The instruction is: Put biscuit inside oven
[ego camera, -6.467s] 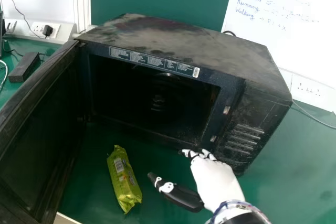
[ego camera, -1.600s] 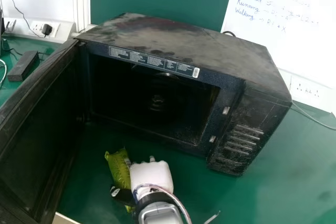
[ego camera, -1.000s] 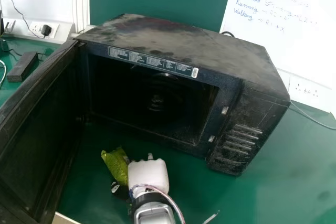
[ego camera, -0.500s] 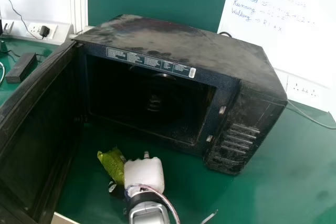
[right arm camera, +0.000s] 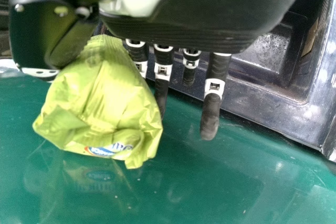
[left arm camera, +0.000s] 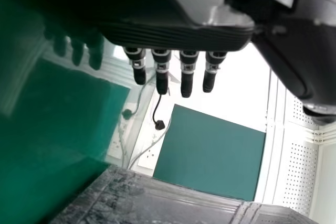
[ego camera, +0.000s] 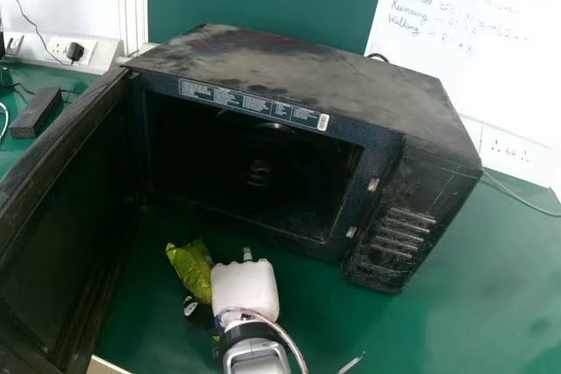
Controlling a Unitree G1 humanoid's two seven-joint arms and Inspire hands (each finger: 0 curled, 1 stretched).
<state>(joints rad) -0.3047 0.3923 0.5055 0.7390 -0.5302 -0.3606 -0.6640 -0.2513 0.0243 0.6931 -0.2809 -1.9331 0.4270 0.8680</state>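
Nearest, the right hand [ego camera: 244, 291] is seen low on the tabletop [ego camera: 324, 330], with the biscuit packet [ego camera: 189, 267] at its ten o'clock. The packet is clamped between the thumb and the fingers [right arm camera: 211, 116]; one finger is held straight and clear of the wrapper. The packet is tilted, and its free end is seen just above or touching the tabletop; which, cannot be told. The left hand [left arm camera: 186, 77] is shown in its wrist view with its fingers straight and the thumb well apart.

The hold looks to be on a loose, slippery wrapper, so the packet could be dropped or swung round if it were lifted quickly. At nine o'clock from the right hand stands the open door [ego camera: 61, 234], which could be knocked by the packet if the path were kept too far that way. At twelve o'clock lies the dark opening [ego camera: 254, 181] of the oven [ego camera: 298, 76]; its lower lip [ego camera: 263, 227] could catch the packet if too little height were given. Farther off, at eleven o'clock, a power brick [ego camera: 37, 113] is seen, well out of the way.
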